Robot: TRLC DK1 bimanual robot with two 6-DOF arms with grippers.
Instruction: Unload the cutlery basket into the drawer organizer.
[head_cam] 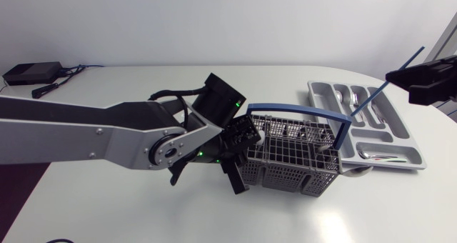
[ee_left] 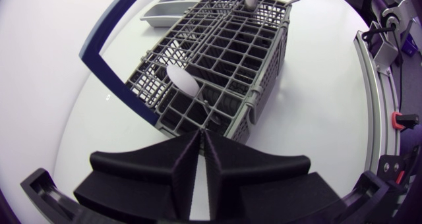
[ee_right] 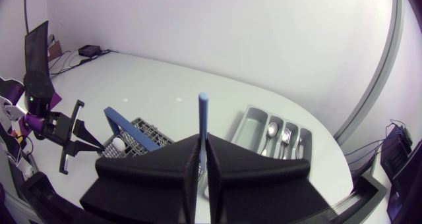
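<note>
I am watching the left gripper hovering at the near end of the cutlery basket, its arm coming in low across the white table. Its jaws are pressed together with only a sliver showing between them. A spoon is lying tilted in the basket's nearest compartments, bowl up, and its handle is slanting down towards the fingertips - I cannot tell whether they are touching it. More spoon bowls are sticking up at the basket's far end, and the blue carrying handle is standing upright over the grid.

The right gripper is hanging in the air above the far right end of the drawer organizer, clear of the table. Its jaws are clamping a slim blue utensil, which is sticking out on both sides of them - the lower end is pointing down over the organizer's long compartments. I cannot make out what kind of utensil it is.

The organizer is sitting just beside the basket, on the side away from the left gripper. Forks and a spoon are lying in its long slots, and another piece is lying in the crosswise front slot.
</note>
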